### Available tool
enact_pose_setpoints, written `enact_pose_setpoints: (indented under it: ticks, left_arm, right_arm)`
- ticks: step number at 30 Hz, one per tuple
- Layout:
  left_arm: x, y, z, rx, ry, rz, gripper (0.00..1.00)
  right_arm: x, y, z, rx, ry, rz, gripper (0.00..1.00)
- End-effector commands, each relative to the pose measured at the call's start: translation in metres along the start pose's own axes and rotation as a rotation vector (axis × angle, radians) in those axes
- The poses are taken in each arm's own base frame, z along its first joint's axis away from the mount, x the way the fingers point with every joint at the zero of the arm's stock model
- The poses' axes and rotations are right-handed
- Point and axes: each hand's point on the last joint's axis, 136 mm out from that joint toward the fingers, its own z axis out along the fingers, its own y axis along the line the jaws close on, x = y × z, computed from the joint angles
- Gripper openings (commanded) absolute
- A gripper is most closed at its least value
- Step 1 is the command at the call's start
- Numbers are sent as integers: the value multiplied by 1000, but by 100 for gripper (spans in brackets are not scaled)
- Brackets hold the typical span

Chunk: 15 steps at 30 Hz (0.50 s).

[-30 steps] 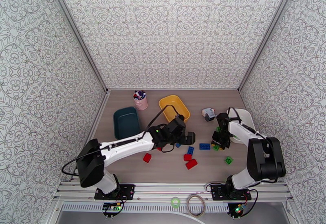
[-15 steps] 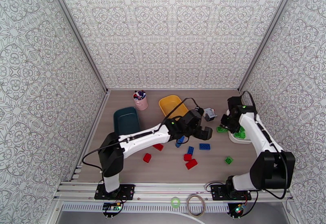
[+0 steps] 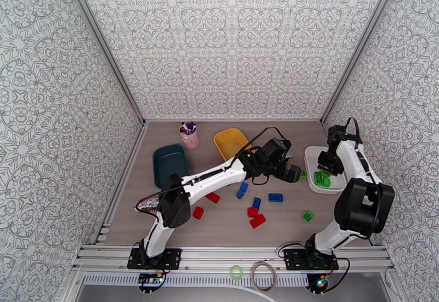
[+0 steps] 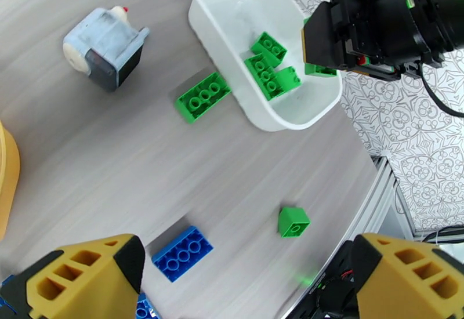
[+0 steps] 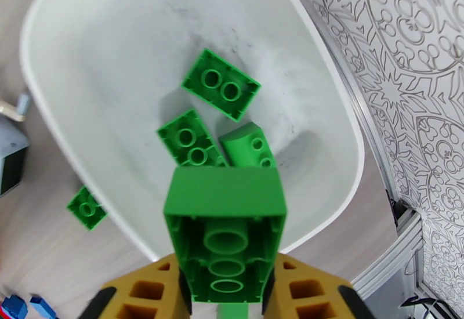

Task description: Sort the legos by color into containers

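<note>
Patterned walls [image 3: 230,39]; grey woodgrain table [image 3: 164,226]. Teal tray [image 3: 170,165], yellow tray [image 3: 230,141]. Loose legos [image 3: 257,221], red, blue and green, lay mid-table. Left gripper [image 3: 292,173] gaped wide, empty. White tray [image 3: 308,168] held green legos [image 3: 321,178]; right gripper [image 5: 226,294] above it, jaws apparently pinching a green brick [image 5: 226,221].

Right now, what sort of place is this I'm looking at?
Most likely a robotics lab test booth: patterned wall panels box in a table, a left arm and right arm are bolted to an aluminium rail at its near edge, and legos with a white tray sit out as sorting props.
</note>
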Motion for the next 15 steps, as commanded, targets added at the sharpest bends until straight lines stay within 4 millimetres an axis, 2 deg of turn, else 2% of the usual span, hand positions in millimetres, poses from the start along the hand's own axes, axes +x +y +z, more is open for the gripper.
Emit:
enact_pose_setpoints:
  ticks: [1,9,15]
  left_arm:
    - [-7,20,-13,-18,-4,-38,99]
    - [-17,59,-46,-107,-69,-95,99]
    - [-13,88,-64,-160,-112,-162,99]
  right_arm:
    - [-7,2,-5,-8,-13,-11,47]
    - [-11,24,-21,-150,-36,74,48]
    - [-4,72,-45,-270,-58,50,48]
